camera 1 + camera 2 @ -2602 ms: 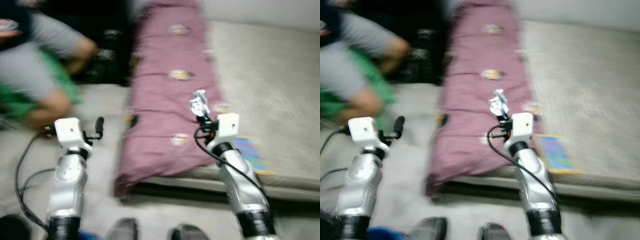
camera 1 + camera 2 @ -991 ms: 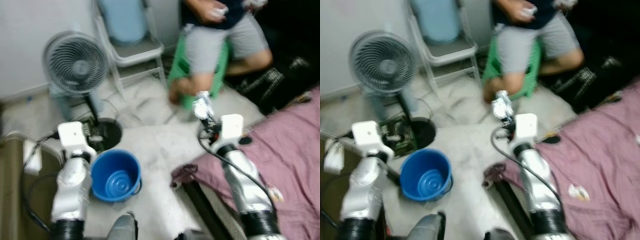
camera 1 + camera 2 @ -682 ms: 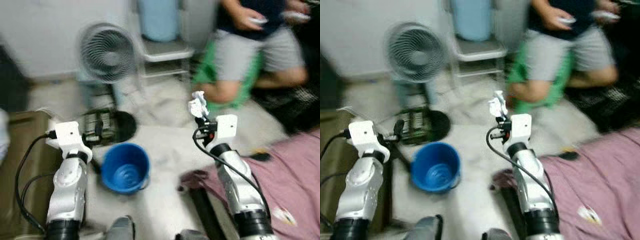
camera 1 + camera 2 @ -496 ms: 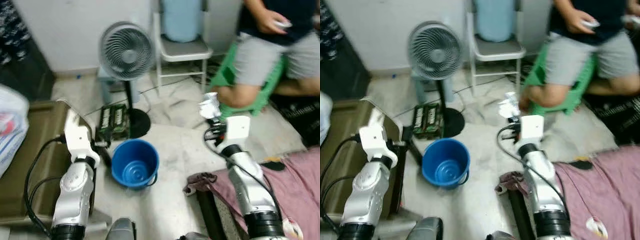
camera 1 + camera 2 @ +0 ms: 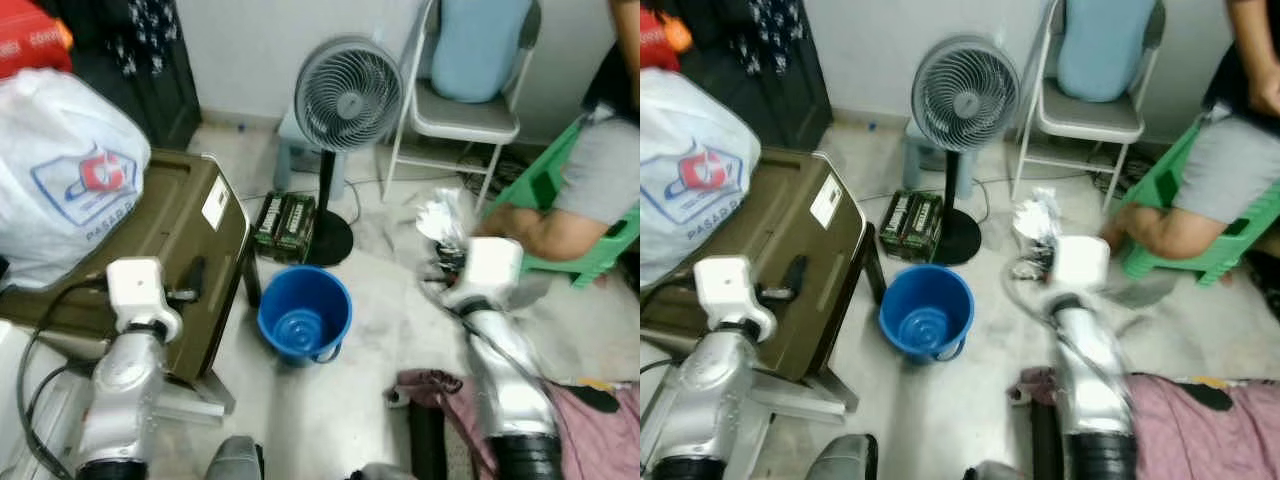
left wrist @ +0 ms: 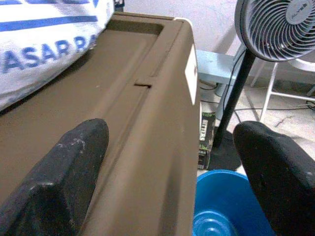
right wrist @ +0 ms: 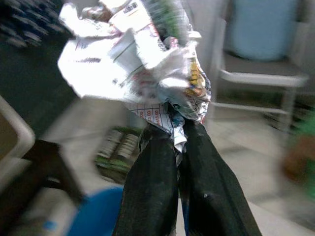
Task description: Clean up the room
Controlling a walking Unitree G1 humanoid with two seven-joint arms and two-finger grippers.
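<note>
Crumpled wrapper [image 7: 147,69] in right pincer [image 7: 179,140]

White plastic bag [image 6: 44,44] on the brown case [image 6: 133,123]: blue capitals, partly readable as "ASAR R"; "PASAR" reads on it from the head views. Red logo above, illegible. Fan [image 6: 275,27] hub: small lettering, unreadable. Crumpled wrapper [image 7: 142,69]: fine print, too blurred to read.

arms [image 5: 125,385]: silver, jointed | wrists: white blocks | jaws: black | cables: black
</note>
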